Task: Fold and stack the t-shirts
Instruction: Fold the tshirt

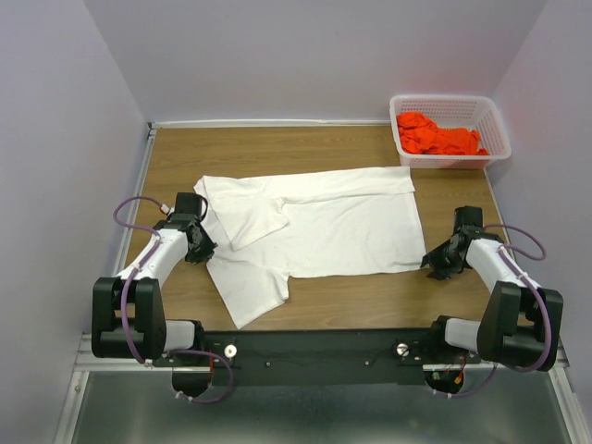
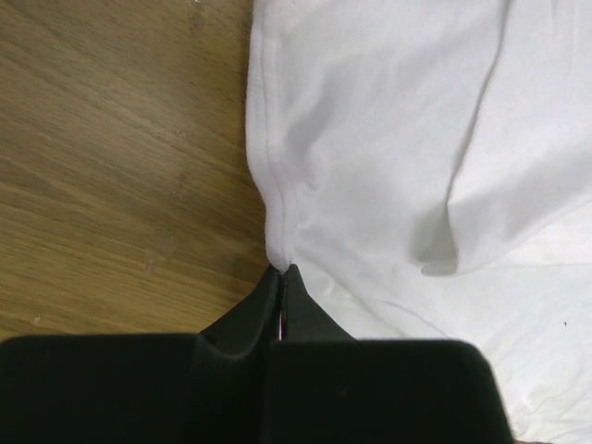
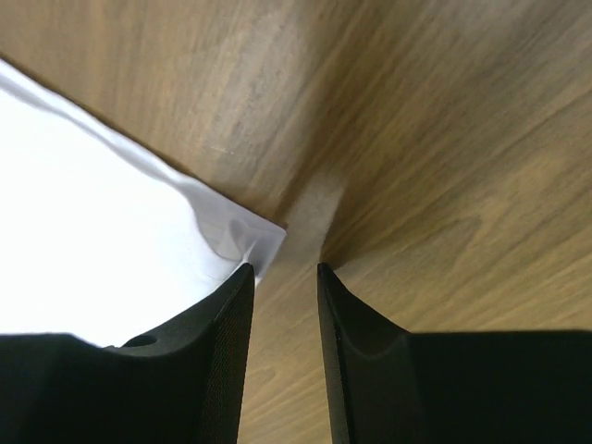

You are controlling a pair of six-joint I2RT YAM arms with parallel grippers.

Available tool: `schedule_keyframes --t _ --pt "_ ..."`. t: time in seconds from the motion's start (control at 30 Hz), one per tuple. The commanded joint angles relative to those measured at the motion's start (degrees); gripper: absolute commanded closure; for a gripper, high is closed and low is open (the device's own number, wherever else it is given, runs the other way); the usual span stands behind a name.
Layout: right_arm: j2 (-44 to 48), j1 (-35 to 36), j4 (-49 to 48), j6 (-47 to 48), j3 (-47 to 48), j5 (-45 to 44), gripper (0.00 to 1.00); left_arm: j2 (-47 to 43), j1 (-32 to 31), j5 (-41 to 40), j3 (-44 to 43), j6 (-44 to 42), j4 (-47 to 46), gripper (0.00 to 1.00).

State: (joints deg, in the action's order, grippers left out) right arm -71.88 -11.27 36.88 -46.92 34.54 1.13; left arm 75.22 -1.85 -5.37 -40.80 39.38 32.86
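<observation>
A large white t-shirt point(image 1: 314, 227) lies spread on the wooden table, its upper part folded over. My left gripper point(image 1: 200, 244) is shut on the shirt's left edge point(image 2: 277, 245), pinching the hem between its fingertips. My right gripper point(image 1: 433, 264) is open at the shirt's right bottom corner point(image 3: 264, 239); the corner lies just beside the left fingertip, not between the jaws. An orange-red t-shirt point(image 1: 437, 135) lies crumpled in the white basket.
The white plastic lattice basket point(image 1: 495, 125) stands at the table's back right corner. Bare wood point(image 1: 370, 301) shows along the near edge and at the back left. Lilac walls close in the table on three sides.
</observation>
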Motion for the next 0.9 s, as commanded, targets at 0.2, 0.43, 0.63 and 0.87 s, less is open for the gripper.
schedule_keyframes --t 0.2,0.43,0.63,0.87 --pt "-2.04 -0.33 -4.45 -1.34 1.05 0.37 0.59 -1.04 0.09 1.50 0.72 -0.88 -1.04 1.00" --pt "-3.97 -0.33 -5.59 -1.25 0.88 0.72 0.59 -1.13 0.09 1.76 0.89 -0.97 -0.96 1.00" --pt "-4.59 -0.33 -5.16 -0.90 -0.27 0.72 0.71 -1.30 0.09 2.11 0.72 -1.14 -0.78 1.00" --pt "-3.98 -0.77 -0.68 -0.37 1.05 0.02 0.99 -1.92 0.09 1.76 0.19 -1.41 0.80 1.00"
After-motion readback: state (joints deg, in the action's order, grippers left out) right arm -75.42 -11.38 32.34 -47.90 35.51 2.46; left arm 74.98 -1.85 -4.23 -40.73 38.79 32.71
